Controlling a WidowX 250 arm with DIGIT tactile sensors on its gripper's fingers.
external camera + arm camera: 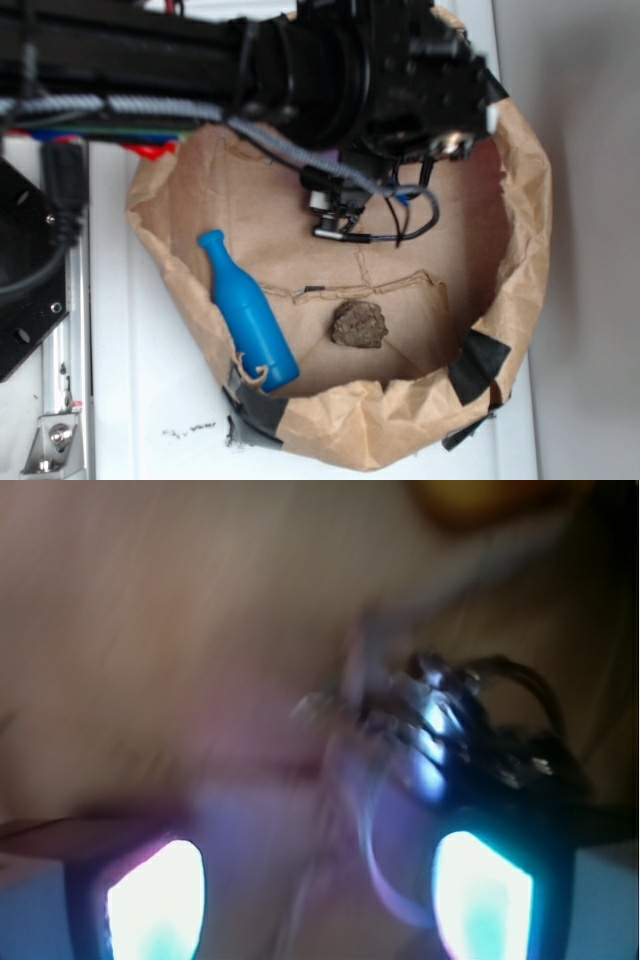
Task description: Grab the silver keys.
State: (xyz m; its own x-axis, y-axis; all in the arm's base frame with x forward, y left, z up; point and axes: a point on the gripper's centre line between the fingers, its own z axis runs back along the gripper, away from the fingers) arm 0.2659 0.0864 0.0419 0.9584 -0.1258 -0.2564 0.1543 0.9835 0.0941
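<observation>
Claw (320, 890) fingers stand spread wide in the blurred wrist view, gripping nothing. Keys (450, 730) lie on brown paper at about one o'clock of the gap, near the right finger (485, 895). Outside, the arm (330, 70) hangs over a paper bag (520, 250) holding a rock (359, 325) and blue bottle (245, 312).

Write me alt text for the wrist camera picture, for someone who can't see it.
A blurred close-up looks past the gripper, whose two glowing fingertips stand apart at the bottom, toward the silver keys lying on brown paper just ahead and to the right. A blurry yellow-orange shape sits at the top edge.
</observation>
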